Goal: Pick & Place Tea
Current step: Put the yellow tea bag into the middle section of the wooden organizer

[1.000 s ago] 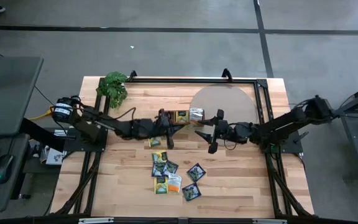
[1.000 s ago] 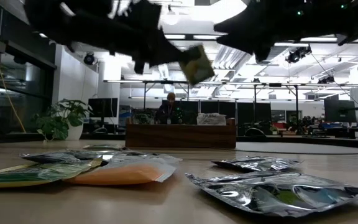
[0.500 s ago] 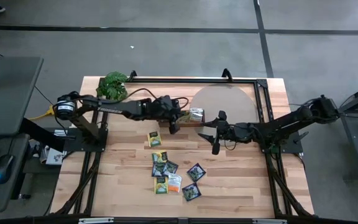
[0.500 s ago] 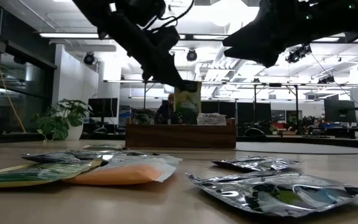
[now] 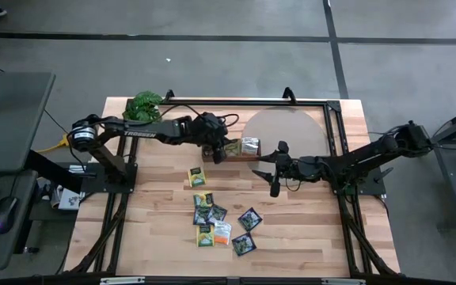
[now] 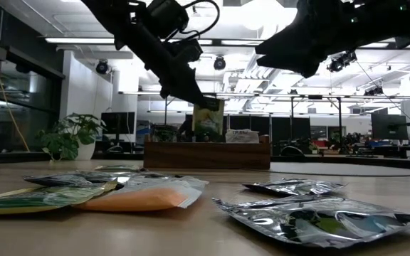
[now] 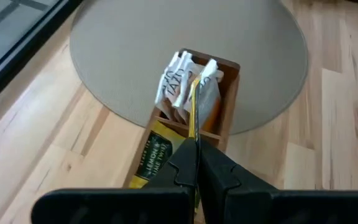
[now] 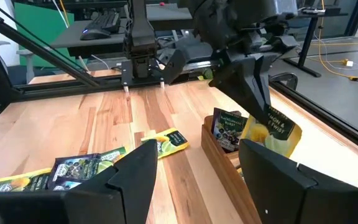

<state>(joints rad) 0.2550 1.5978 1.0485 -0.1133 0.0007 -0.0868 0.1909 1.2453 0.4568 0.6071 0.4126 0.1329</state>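
Left pincer [image 7: 197, 163] pinching a yellow sachet [image 7: 194, 115] edge-on above the wooden tray [image 7: 227, 102], white sachets [image 7: 174, 87] inside.

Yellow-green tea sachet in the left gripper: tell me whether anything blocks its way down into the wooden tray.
Nothing visible blocks it. The left gripper, shut on the yellow-green paper tea sachet, holds it just above the brown wooden three-compartment tray. Other sachets stand in the tray, so space may be tight. The right gripper waits open beside the tray.
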